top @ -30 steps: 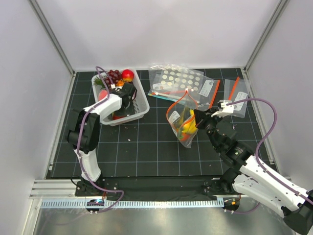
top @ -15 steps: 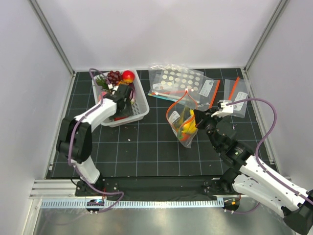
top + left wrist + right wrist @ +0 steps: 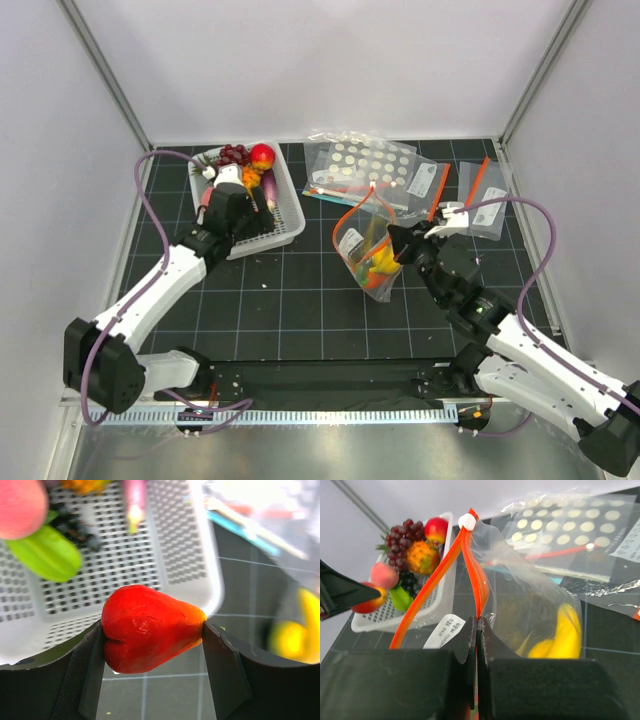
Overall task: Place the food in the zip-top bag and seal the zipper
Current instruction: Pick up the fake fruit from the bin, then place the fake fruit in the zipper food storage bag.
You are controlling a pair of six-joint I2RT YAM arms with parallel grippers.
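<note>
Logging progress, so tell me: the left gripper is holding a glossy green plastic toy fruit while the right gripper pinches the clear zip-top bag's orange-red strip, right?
Not green: the left wrist view shows the left gripper shut on a glossy red plastic toy fruit. The right gripper does pinch the orange-red strip of the clear zip-top bag.

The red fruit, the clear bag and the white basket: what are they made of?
Red fruit: probably hard moulded plastic, glossy; sharp highlights and a seam-like crease. Clear bag: thin plastic film, shiny; see-through and crinkled, the banana showing through. White basket: likely rigid plastic, fairly matte; moulded grid of small holes.
</note>
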